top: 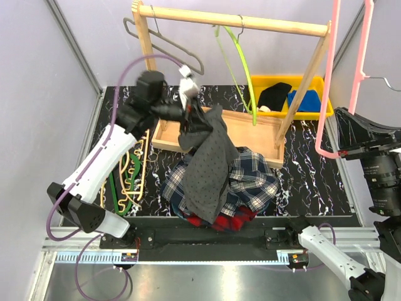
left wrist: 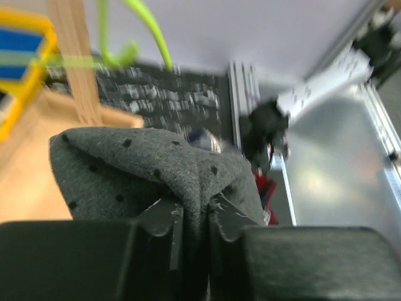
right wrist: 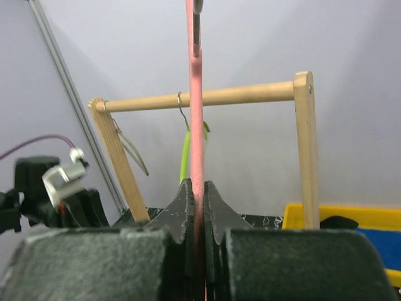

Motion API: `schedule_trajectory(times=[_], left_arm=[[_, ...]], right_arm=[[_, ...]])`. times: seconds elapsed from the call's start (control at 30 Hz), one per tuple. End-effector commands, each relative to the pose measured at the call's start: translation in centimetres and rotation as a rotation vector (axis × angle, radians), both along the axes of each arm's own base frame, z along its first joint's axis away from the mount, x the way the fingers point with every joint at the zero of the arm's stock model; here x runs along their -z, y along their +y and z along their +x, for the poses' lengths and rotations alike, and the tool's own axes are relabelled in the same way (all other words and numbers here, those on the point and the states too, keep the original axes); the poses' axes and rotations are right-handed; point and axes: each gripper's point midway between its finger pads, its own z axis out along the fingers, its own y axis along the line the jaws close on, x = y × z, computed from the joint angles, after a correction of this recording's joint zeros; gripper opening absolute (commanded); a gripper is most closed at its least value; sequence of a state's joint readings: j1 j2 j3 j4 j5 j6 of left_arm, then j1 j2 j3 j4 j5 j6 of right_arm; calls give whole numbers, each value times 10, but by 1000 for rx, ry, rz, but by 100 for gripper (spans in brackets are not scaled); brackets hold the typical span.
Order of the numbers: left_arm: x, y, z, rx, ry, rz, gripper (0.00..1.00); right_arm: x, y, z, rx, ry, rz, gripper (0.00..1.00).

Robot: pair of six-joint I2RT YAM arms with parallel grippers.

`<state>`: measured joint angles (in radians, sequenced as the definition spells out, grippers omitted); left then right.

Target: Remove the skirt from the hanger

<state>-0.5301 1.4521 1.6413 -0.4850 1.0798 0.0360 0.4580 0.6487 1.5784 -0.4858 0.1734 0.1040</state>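
Skirt (top: 210, 166) is seen hanging from left tool (top: 188, 94), raised over the clothes pile (top: 254, 182) on the table (top: 313, 182), w/ lower hem draped onto that pile. In the left wrist view, left tool (left wrist: 194, 219) is clamped on a bunched fold of the grey dotted skirt (left wrist: 144, 163), fabric pinched btwn the jaws. Right tool (right wrist: 197, 207) is closed on the pink hanger (right wrist: 197, 125), which is held upright at the right side, well apart from the skirt and off the wooden rack (top: 238, 22); pink hanger (top: 328, 75) appears bare, so removal is judged done or nearly so.

Handling, as judged: fabric is soft, light and limp, w/ no stiffness, so it will sag and fold wherever it's unsupported. A pinch near the waistband edge is preferred; a thick bunched fold gives a surer hold than a single layer. Not fragile, not slippery. Snagging on the pile below is possible if it's dragged.
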Motion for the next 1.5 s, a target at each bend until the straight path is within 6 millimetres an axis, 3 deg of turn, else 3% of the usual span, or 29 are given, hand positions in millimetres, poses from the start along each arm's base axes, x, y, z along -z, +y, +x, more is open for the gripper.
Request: schedule_trajectory(times=[0.0, 0.07, 0.13, 0.17, 0.23, 0.33, 0.43, 0.47, 0.67, 0.77, 0.9, 0.97, 1.03, 1.07, 1.13, 1.2, 1.23, 1.27, 1.33, 1.37, 1.43, 1.47], left_arm=[[60, 7, -30, 93, -231, 206, 26], [79, 8, -34, 101, -282, 280, 36], [106, 14, -30, 90, -360, 383, 53], [117, 18, -30, 95, -380, 420, 79], [141, 26, -24, 90, -424, 513, 99], [147, 33, -10, 26, -450, 588, 99], [127, 42, 8, -86, -516, 619, 99], [106, 44, 11, -122, -560, 594, 99], [47, 77, 8, -239, -761, 558, 99], [35, 94, 0, -266, -806, 568, 99], [23, 96, -14, -268, -805, 504, 99], [15, 96, -15, -297, -782, 483, 99], [-7, 106, -7, -389, -786, 458, 99], [-16, 120, 3, -452, -780, 449, 99], [-54, 139, 17, -601, -774, 351, 99], [-83, 179, 37, -805, -759, 304, 99], [-103, 191, 43, -909, -733, 226, 99], [-113, 221, 53, -1053, -720, 217, 99], [-130, 241, 52, -1162, -709, 140, 99], [-134, 255, 52, -1214, -708, 136, 99], [-141, 267, 47, -1275, -696, 85, 99], [-143, 281, 47, -1336, -694, 80, 99]], right_arm=[[-25, 8, -1, -44, -71, 31, 0], [-26, 12, 2, -59, -68, 27, 0], [-25, 19, 4, -84, -65, 17, 0], [-25, 22, 5, -100, -64, 21, 0], [-21, 32, 10, -134, -52, 9, 0], [-18, 44, 17, -175, -36, -10, 0], [-13, 64, 22, -259, -16, -51, 0], [-11, 69, 24, -279, -7, -59, 0], [17, 114, 45, -460, 84, -119, 0], [27, 129, 58, -507, 110, -127, 0], [41, 149, 75, -571, 147, -127, 0], [40, 156, 76, -608, 132, -120, 0], [39, 167, 80, -659, 137, -118, 0], [45, 174, 90, -675, 162, -124, 0], [50, 189, 92, -736, 185, -131, 0], [65, 211, 100, -771, 210, -172, 0], [66, 229, 91, -804, 204, -196, 0], [80, 248, 95, -825, 229, -232, 0], [90, 277, 87, -875, 233, -296, 0], [111, 296, 96, -895, 282, -321, 0], [118, 317, 94, -933, 280, -360, 0], [137, 335, 96, -958, 307, -401, 0]])
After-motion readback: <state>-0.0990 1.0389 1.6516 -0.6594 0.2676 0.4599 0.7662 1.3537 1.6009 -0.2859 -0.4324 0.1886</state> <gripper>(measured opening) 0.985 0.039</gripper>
